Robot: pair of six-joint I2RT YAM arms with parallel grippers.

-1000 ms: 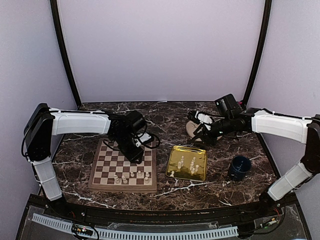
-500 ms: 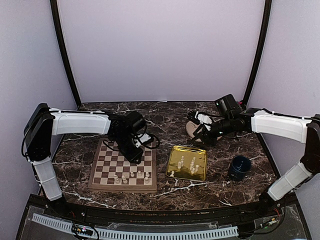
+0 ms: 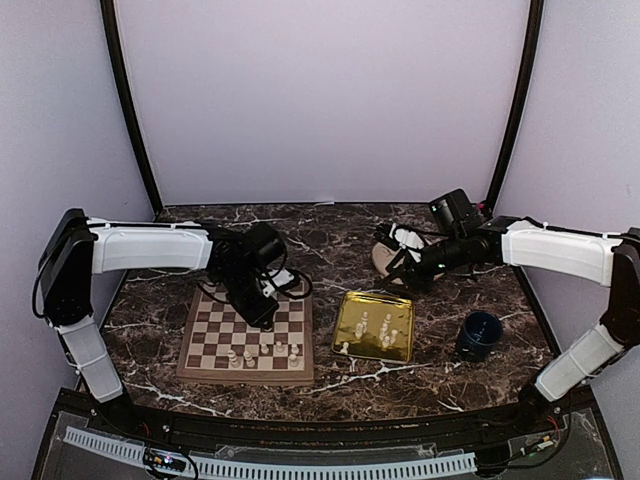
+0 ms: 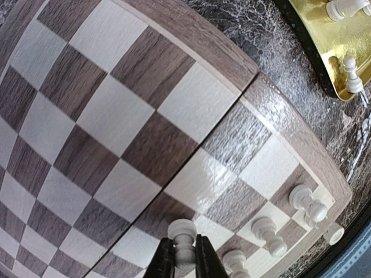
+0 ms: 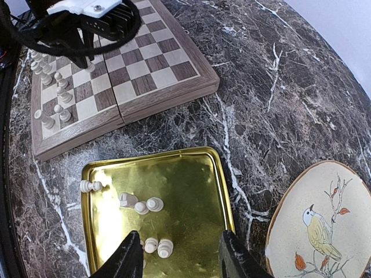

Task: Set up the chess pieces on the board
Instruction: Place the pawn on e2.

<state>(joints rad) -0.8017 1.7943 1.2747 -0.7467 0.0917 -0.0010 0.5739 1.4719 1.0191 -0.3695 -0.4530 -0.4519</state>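
Grip: left end effector (image 4: 185, 258) clamped on pawn (image 4: 183, 234), upright at near side of board (image 4: 191, 35), apparently for seating | right end effector (image 5: 179, 260) apart, empty, over gold tray (image 5: 185, 174) holding spare chess pieces (image 5: 152, 204).

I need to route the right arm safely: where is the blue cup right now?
In the top view the blue cup stands on the right side of the table, just right of the gold tray, apart from it.

Overhead view, two wrist close-ups, board (image 3: 203, 342) shared
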